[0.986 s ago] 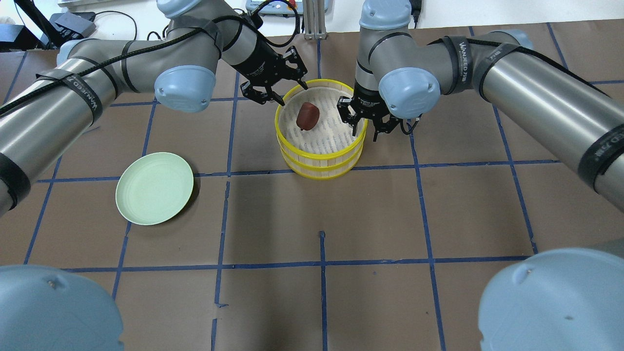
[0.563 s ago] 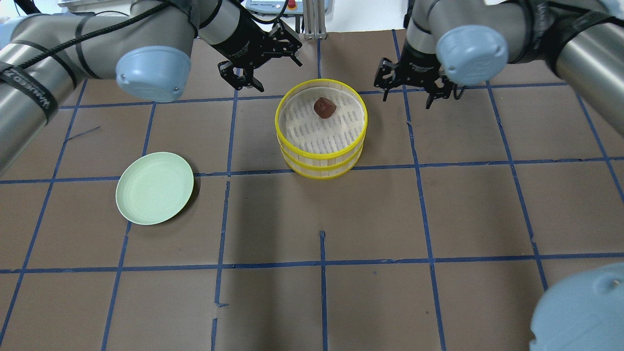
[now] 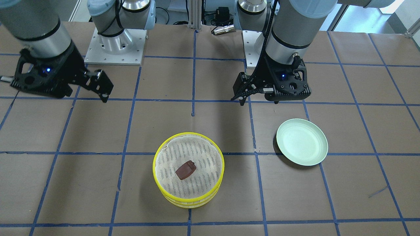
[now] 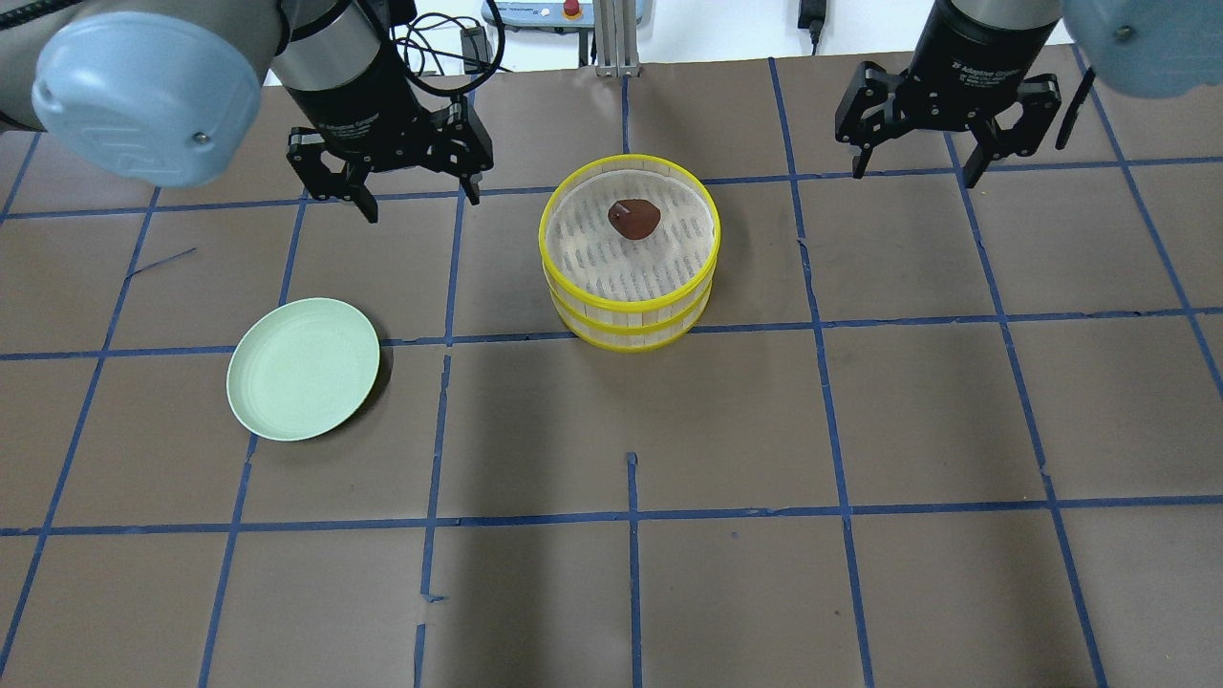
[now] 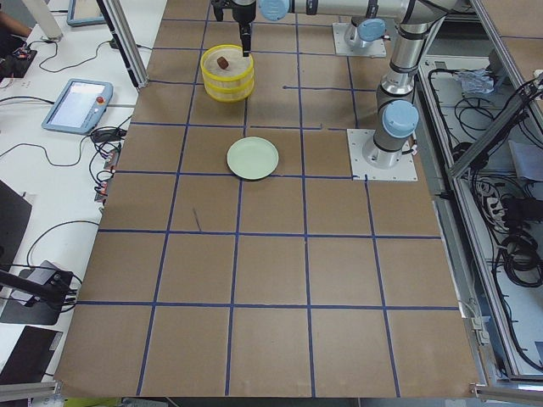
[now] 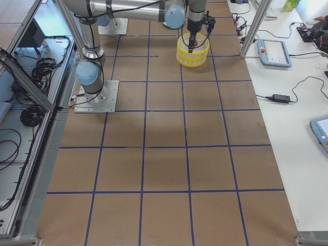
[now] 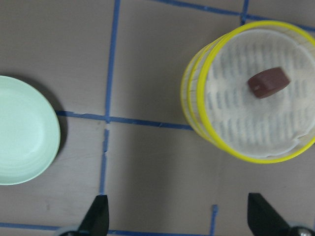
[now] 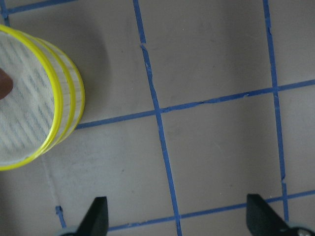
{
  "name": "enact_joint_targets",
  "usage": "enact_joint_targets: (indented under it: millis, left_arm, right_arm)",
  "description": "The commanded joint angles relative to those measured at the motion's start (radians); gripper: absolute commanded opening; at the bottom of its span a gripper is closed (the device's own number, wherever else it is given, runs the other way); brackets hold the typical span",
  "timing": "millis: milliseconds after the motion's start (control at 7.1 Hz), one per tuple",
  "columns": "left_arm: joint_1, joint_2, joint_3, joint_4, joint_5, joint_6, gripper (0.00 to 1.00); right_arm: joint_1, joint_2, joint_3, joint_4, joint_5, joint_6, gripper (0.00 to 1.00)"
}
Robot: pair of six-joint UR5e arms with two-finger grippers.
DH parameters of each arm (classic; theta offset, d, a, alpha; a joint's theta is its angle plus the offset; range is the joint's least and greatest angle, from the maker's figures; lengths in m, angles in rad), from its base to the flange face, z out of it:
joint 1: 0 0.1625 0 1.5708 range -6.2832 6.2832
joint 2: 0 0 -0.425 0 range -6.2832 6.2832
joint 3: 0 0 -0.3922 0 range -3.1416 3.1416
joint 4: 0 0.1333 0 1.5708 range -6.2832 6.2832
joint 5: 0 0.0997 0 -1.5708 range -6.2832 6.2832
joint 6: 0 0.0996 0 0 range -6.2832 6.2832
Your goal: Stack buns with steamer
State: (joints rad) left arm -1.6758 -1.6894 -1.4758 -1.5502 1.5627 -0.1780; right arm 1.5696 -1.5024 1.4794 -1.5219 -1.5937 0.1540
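Brown paper-covered table [image 4: 726,430] with a blue tape grid. A round yellow-rimmed steamer [image 4: 626,325], two tiers stacked with a white perforated liner on top, stands at the far middle of the table.

The reddish-brown rounded-block bun [image 4: 633,219] lies on the liner in the top tier, toward its far side and clear of the rim. It lies loose, nothing is touching it.

A pale green round plate [image 4: 303,369] sits flat on the table, left of the steamer and nearer, well apart from it.

The left gripper [image 4: 420,203] hangs above the table to the left of the steamer, at the far side, fingers pointing down. The jaws are spread wide with nothing between them. The left wrist view shows both fingertips [image 7: 96,219] far apart at the bottom edge, with bare table between them, the steamer to one side and the plate to the other.

The right gripper [image 4: 914,175] hangs above the table to the right of the steamer, at the far side, well apart from it. Its jaws are also spread wide and hold nothing. The right wrist view shows only table and tape lines between the fingertips [image 8: 96,216], with the steamer's edge at the side of the frame.

Neither gripper touches the steamer.
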Motion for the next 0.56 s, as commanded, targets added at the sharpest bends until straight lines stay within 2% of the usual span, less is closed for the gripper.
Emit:
enact_joint_targets:
  millis: [0, 423]
  left_arm:
    - [0.025, 0.027, 0.006, -0.074, 0.057, 0.097, 1.0]
    - [0.043, 0.037, 0.006, -0.038, 0.013, 0.098, 1.0]
  right_arm:
    - [0.047, -0.053, 0.039, 0.016, -0.054, -0.016, 1.0]
    - [0.033, -0.052, 0.01, 0.005, -0.029, -0.011, 1.0]
